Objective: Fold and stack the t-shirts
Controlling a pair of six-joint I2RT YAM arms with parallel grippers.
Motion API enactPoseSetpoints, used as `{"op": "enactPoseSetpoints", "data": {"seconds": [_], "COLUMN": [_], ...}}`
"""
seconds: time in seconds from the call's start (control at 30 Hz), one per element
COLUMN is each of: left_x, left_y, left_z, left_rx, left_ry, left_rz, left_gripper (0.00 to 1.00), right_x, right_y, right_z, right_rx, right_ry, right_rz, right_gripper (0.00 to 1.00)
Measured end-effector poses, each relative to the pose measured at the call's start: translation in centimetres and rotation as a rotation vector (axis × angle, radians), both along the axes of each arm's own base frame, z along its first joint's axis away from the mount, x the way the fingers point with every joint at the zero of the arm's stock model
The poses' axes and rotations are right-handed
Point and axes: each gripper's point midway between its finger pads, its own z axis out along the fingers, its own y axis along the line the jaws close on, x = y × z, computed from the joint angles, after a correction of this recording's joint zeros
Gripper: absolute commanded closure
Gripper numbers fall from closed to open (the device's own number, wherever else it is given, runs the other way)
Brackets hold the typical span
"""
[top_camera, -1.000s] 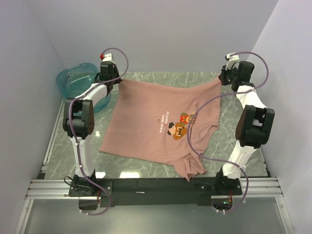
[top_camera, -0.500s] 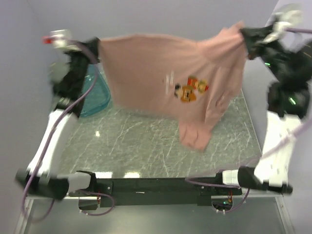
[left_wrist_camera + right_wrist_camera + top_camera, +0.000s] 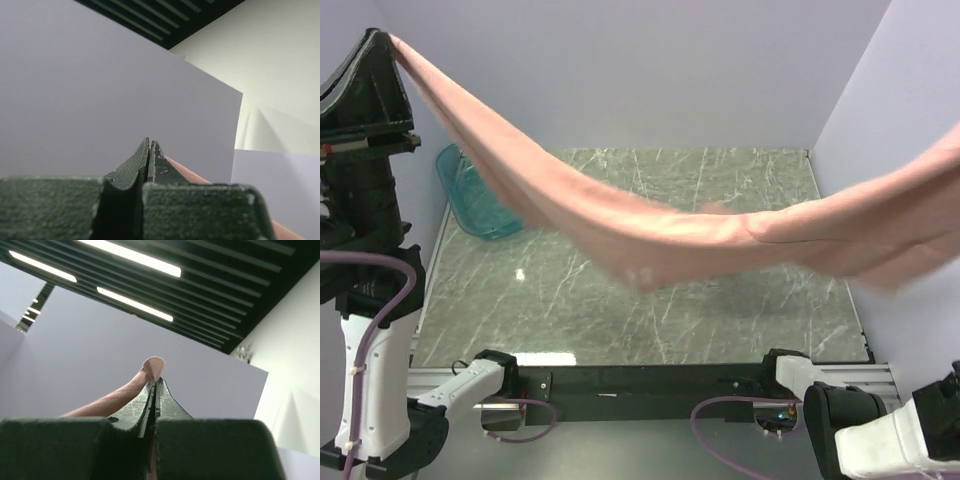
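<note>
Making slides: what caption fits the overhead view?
Left gripper pinches one end of the pink t-shirt, slung in midair above the table; teal tub behind.
</note>
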Motion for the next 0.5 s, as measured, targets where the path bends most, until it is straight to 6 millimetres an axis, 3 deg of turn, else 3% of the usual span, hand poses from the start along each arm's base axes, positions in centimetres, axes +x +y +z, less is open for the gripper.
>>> {"op": "enactPoseSetpoints", "data": {"seconds": [0.07,0.17,0.27,0.3,0.4,0.43,0.5], "left_x": [1.1,4.0,7.9,9.3,15.5,18.0,23.8], "left_y": [-0.1,-0.3,-0.8,-1.1,-2.5,-3.1,-4.7], "left_z": [-0.2,-1.4,-3.9,-4.9,-10.3,-12.8,-19.2], "left_rx": [0.001,0.007,0.017,0.023,0.064,0.084,0.133], "left_ry": [0.025,0.089,0.176,0.206,0.344,0.404,0.545], "left_rz": [0.012,0.037,0.058,0.062,0.071,0.069,0.064], "left_gripper": [0.99,1.00,1.00,1.00,1.00,1.00,1.00], "right_x": [1.4,5.8,13.6,17.1,26.7,29.4,34.6], "right_y": [-0.7,-1.7,-3.2,-3.9,-5.5,-5.9,-6.8], "right_z": [0.0,-1.1,-4.7,-6.9,-16.6,-20.5,-30.2], "right_rx": [0.028,0.052,0.066,0.072,0.078,0.079,0.086], "right_ry": [0.021,0.106,0.263,0.337,0.573,0.638,0.834], "right_rz": [-0.016,-0.038,-0.069,-0.079,-0.098,-0.101,-0.104], "right_gripper": [1.00,1.00,1.00,1.00,1.00,1.00,1.00]}}
